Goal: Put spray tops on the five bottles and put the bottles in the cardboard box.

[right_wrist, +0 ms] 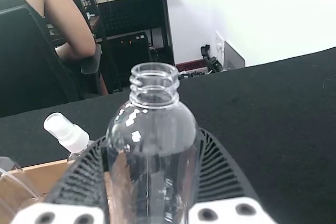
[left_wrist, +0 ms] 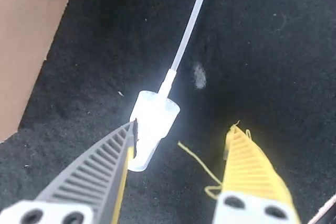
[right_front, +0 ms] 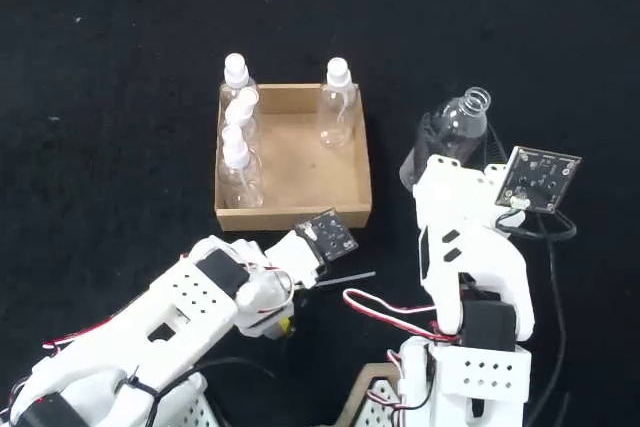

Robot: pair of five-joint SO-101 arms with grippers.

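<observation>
From above, four capped bottles (right_front: 243, 162) are seen in the cardboard box (right_front: 293, 215). The fifth bottle (right_front: 462, 119), uncapped, is held upright beside it.

At the left wrist, the spray top (left_wrist: 152, 127) lies within the partly open left gripper (left_wrist: 182, 135); one jaw touches it and nothing is gripped. It is judged light and slippery, best taken by its stiff cap rather than the thin tube.

At the right wrist, the right gripper (right_wrist: 152, 145) is clamped round the fifth bottle.

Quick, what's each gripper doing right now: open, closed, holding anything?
Left gripper: open, straddling the white plastic spray top with tube.
Right gripper: shut on the clear uncapped plastic bottle.
</observation>
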